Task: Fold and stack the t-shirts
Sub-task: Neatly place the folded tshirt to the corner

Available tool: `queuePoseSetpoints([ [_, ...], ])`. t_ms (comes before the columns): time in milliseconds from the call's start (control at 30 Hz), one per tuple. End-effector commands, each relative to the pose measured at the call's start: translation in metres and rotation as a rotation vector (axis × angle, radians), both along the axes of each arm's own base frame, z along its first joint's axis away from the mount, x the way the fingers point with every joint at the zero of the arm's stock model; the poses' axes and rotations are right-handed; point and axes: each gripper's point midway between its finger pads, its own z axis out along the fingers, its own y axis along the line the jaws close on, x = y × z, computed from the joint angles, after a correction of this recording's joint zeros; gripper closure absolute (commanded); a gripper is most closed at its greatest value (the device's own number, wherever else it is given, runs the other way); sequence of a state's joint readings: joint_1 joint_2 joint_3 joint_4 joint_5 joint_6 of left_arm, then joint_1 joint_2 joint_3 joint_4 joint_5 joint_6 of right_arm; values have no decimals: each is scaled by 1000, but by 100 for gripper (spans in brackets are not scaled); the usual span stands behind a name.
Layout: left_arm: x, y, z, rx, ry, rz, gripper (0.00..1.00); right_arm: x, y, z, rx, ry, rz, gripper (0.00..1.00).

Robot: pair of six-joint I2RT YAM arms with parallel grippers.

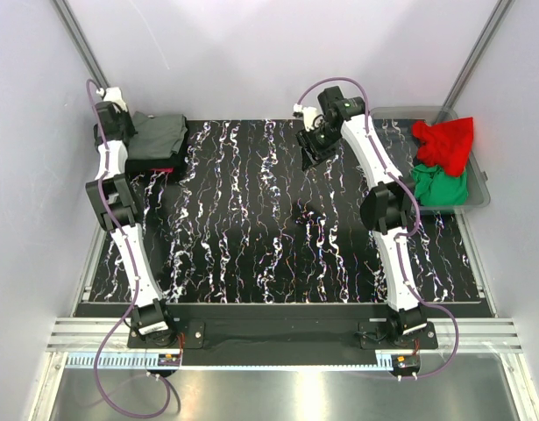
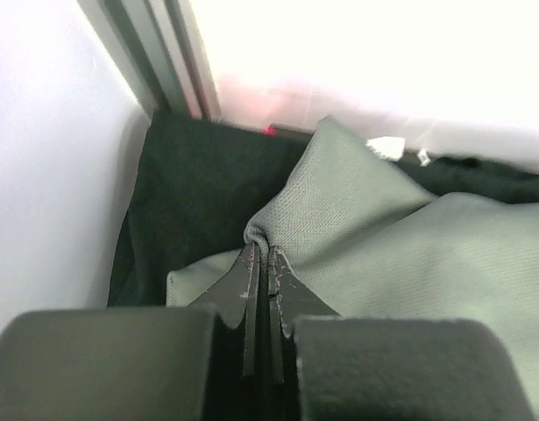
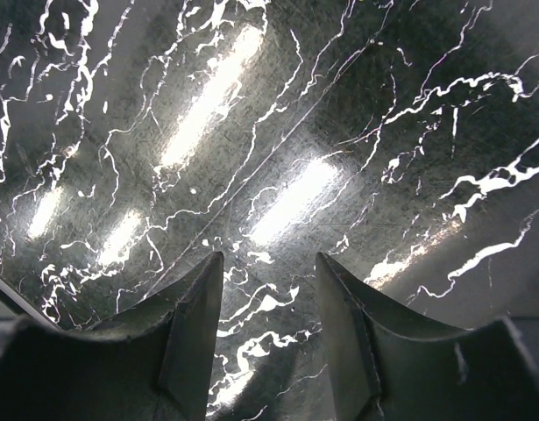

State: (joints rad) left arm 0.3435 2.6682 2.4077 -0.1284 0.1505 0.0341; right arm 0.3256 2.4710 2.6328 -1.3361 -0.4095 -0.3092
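The dark grey t-shirt (image 1: 159,133) lies folded at 10 o'clock on the table (image 1: 269,228), atop a black t-shirt (image 2: 195,197), with a red edge (image 1: 165,169) showing beneath. Your left gripper (image 2: 262,256) is clamped on a pinch of the grey cloth. Judged step: stacking. Next, release and lift clear without dragging the fold. Your right gripper (image 3: 269,259) hangs near 12 o'clock, jaws apart, empty. Count: one grey, one black, one red. In the bin (image 1: 484,189) at 2 o'clock: one red t-shirt (image 1: 446,140) and one green t-shirt (image 1: 440,186), both crumpled.
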Motion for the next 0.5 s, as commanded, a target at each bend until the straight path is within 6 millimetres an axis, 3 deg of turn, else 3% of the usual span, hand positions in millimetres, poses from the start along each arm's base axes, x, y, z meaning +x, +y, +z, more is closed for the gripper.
queuePoseSetpoints([
  [0,11,-6,108,46,-216,-7,100,-9,8,0,19,44,8,47],
  [167,7,-4,126,57,-235,6,100,-8,8,5,20,27,3,47],
  [467,-6,21,110,151,-149,88,100,-6,3,12,-1,-5,4,47],
])
